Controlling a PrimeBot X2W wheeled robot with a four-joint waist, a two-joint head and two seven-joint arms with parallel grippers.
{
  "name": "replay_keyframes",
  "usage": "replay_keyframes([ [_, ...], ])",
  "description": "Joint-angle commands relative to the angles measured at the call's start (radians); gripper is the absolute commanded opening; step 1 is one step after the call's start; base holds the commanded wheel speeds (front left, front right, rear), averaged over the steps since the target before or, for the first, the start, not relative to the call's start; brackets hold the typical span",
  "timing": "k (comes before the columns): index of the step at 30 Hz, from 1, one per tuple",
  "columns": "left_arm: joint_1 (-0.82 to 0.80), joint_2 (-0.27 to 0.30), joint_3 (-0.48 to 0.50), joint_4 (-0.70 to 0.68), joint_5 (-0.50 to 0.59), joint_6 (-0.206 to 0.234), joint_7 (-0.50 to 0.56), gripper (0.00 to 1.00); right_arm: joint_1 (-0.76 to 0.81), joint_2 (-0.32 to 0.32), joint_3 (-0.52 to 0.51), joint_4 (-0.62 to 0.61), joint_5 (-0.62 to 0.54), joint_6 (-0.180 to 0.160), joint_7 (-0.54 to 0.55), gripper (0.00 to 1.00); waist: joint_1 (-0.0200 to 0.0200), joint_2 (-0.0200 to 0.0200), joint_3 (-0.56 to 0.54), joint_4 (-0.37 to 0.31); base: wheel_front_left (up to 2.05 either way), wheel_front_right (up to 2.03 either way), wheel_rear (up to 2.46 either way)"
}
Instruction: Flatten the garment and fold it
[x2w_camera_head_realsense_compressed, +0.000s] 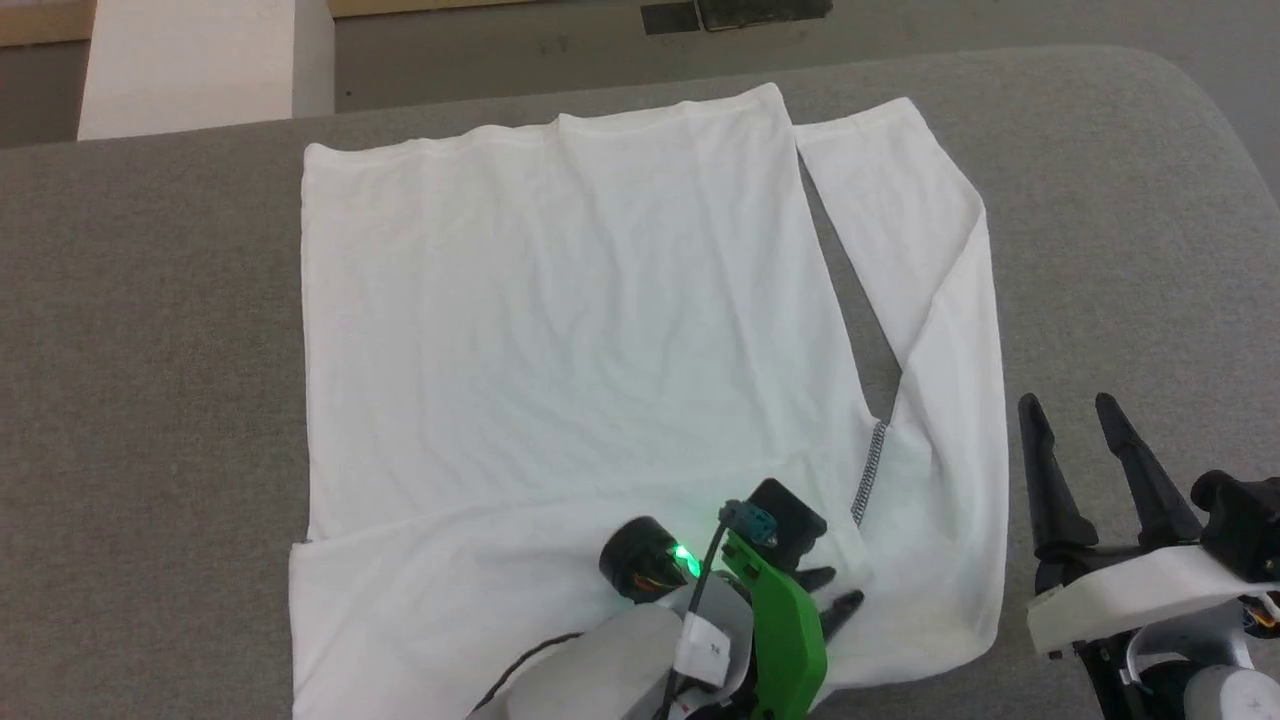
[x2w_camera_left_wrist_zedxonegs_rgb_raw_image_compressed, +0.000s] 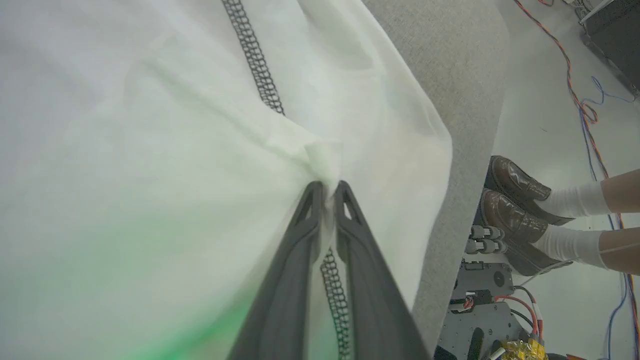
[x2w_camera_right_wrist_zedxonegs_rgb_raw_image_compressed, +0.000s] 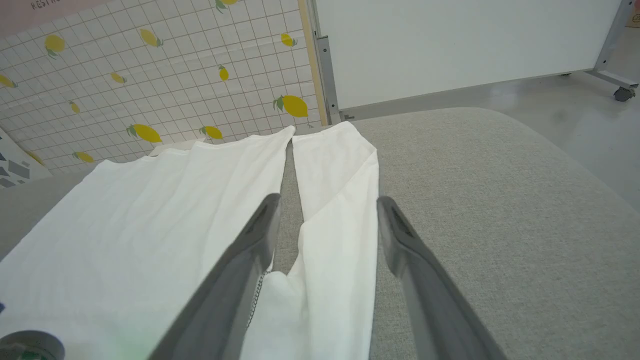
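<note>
While the left pincer (x2w_camera_head_realsense_compressed: 840, 588) reaches over the near edge of the shirt (x2w_camera_head_realsense_compressed: 560, 330), its two dark fingers stand almost together with a pucker of thin white cloth nipped between the tips. Its wrist view makes this plain: the left pincer (x2w_camera_left_wrist_zedxonegs_rgb_raw_image_compressed: 328, 186) is clamped on the shirt (x2w_camera_left_wrist_zedxonegs_rgb_raw_image_compressed: 150, 175) right beside the dark zigzag stitching (x2w_camera_left_wrist_zedxonegs_rgb_raw_image_compressed: 255, 60), which also runs down between the fingers. My guess is that the seam is chosen because it gives a firm line to pull, so that corner can be drawn out or laid over.

Most of the shirt lies spread flat on the grey padded tabletop (x2w_camera_head_realsense_compressed: 150, 350), with only soft ripples across the body. On the right, a long strip of it lies apart from the body, with a wedge of bare tabletop between them; the same stitching (x2w_camera_head_realsense_compressed: 872, 470) shows where they meet. That side looks unfinished to me, so I judge the flattening nearly done and the folding barely begun.

Well off the cloth at the right, the right pincer (x2w_camera_head_realsense_compressed: 1068, 405) waits with fingers wide apart and nothing between them, aimed up along that strip, probably ready to take it.

A person's brown shoes (x2w_camera_left_wrist_zedxonegs_rgb_raw_image_compressed: 515, 200) stand on the floor just past the tabletop's edge.
</note>
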Motion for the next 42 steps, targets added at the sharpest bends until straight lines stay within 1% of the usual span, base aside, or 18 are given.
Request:
replay_keyframes([
  [1, -0.016, -0.006, 0.005, 0.001, -0.032, -0.008, -0.01, 1.0, -0.009, -0.001, -0.003, -0.005, -0.008, -0.001, 0.005, 1.0, 0.0001, -0.0001, -0.006, 0.013, 0.0, 0.0, 0.0],
  [4, -0.016, -0.007, 0.05, -0.022, -0.078, -0.012, -0.068, 1.0, -0.016, -0.001, -0.011, -0.013, -0.025, -0.001, 0.019, 1.0, 0.0001, -0.0001, -0.009, 0.031, 0.0, 0.0, 0.0],
  [5, -0.019, -0.003, 0.078, -0.038, -0.085, -0.008, -0.107, 1.0, -0.024, -0.001, -0.014, -0.015, -0.033, -0.001, 0.026, 1.0, 0.0001, -0.0001, -0.008, 0.038, 0.0, 0.0, 0.0],
  [6, -0.019, 0.005, 0.105, -0.053, -0.09, 0.001, -0.141, 1.0, -0.033, -0.001, -0.017, -0.016, -0.04, -0.001, 0.031, 1.0, 0.0001, -0.0001, -0.007, 0.044, 0.0, 0.0, 0.0],
  [8, -0.016, 0.04, 0.166, -0.09, -0.088, 0.029, -0.224, 1.0, -0.06, -0.001, -0.029, -0.01, -0.058, -0.001, 0.051, 1.0, 0.0001, -0.0001, -0.002, 0.059, 0.0, 0.0, 0.0],
  [10, -0.004, 0.093, 0.232, -0.124, -0.075, 0.076, -0.304, 1.0, -0.098, -0.002, -0.043, 0.005, -0.082, -0.001, 0.082, 1.0, 0.0001, -0.0001, 0.009, 0.076, 0.0, 0.0, 0.0],
  [11, 0.003, 0.128, 0.267, -0.141, -0.062, 0.108, -0.346, 1.0, -0.127, -0.005, -0.051, 0.018, -0.086, -0.001, 0.1, 1.0, 0.0001, -0.0001, 0.018, 0.085, 0.0, 0.0, 0.0],
  [13, 0.028, 0.189, 0.339, -0.174, -0.057, 0.157, -0.417, 1.0, -0.19, -0.022, -0.073, 0.057, -0.087, -0.001, 0.145, 1.0, 0.0001, -0.0001, 0.04, 0.108, 0.0, 0.0, 0.0],
  [16, 0.063, 0.264, 0.421, -0.208, -0.045, 0.208, -0.462, 1.0, -0.284, -0.042, -0.11, 0.115, -0.074, -0.001, 0.191, 1.0, 0.0001, -0.0001, 0.072, 0.133, 0.0, 0.0, 0.0],
  [17, 0.083, 0.298, 0.464, -0.224, -0.034, 0.229, -0.475, 1.0, -0.334, -0.054, -0.13, 0.152, -0.073, -0.001, 0.22, 1.0, 0.0001, -0.0001, 0.091, 0.145, 0.0, 0.0, 0.0],
  [19, 0.113, 0.335, 0.527, -0.25, -0.018, 0.253, -0.485, 1.0, -0.414, -0.071, -0.162, 0.212, -0.071, -0.001, 0.261, 1.0, 0.0001, -0.0001, 0.123, 0.163, 0.0, 0.0, 0.0],
  [21, 0.141, 0.353, 0.601, -0.285, 0.006, 0.27, -0.488, 1.0, -0.496, -0.086, -0.193, 0.273, -0.07, -0.001, 0.301, 1.0, 0.0001, -0.0001, 0.159, 0.183, 0.0, 0.0, 0.0],
  [23, 0.166, 0.347, 0.693, -0.337, 0.043, 0.278, -0.488, 1.0, -0.574, -0.109, -0.215, 0.33, -0.071, -0.001, 0.336, 1.0, 0.0001, -0.0001, 0.197, 0.205, 0.0, 0.0, 0.0],
  [26, 0.202, 0.318, 0.819, -0.39, 0.115, 0.267, -0.489, 1.0, -0.681, -0.149, -0.236, 0.405, -0.088, -0.001, 0.41, 1.0, 0.0001, -0.0001, 0.257, 0.237, 0.0, 0.0, 0.0],
  [28, 0.218, 0.294, 0.865, -0.407, 0.158, 0.246, -0.489, 1.0, -0.746, -0.169, -0.249, 0.445, -0.102, -0.001, 0.452, 1.0, 0.0001, -0.0001, 0.29, 0.253, 0.0, 0.0, 0.0],
  [31, 0.225, 0.25, 0.905, -0.421, 0.209, 0.214, -0.489, 1.0, -0.828, -0.196, -0.268, 0.488, -0.115, -0.001, 0.52, 1.0, 0.0001, -0.0001, 0.335, 0.279, 0.0, 0.0, 0.0],
  [36, 0.205, 0.172, 0.977, -0.431, 0.272, 0.14, -0.489, 1.0, -0.947, -0.226, -0.307, 0.524, -0.153, -0.001, 0.629, 1.0, 0.0001, -0.0001, 0.404, 0.311, 0.0, 0.0, 0.0],
  [42, 0.193, 0.097, 1.045, -0.449, 0.34, 0.077, -0.489, 1.0, -1.024, -0.237, -0.336, 0.522, -0.201, -0.001, 0.703, 1.0, 0.0001, -0.0001, 0.459, 0.328, 0.0, 0.0, 0.0],
])
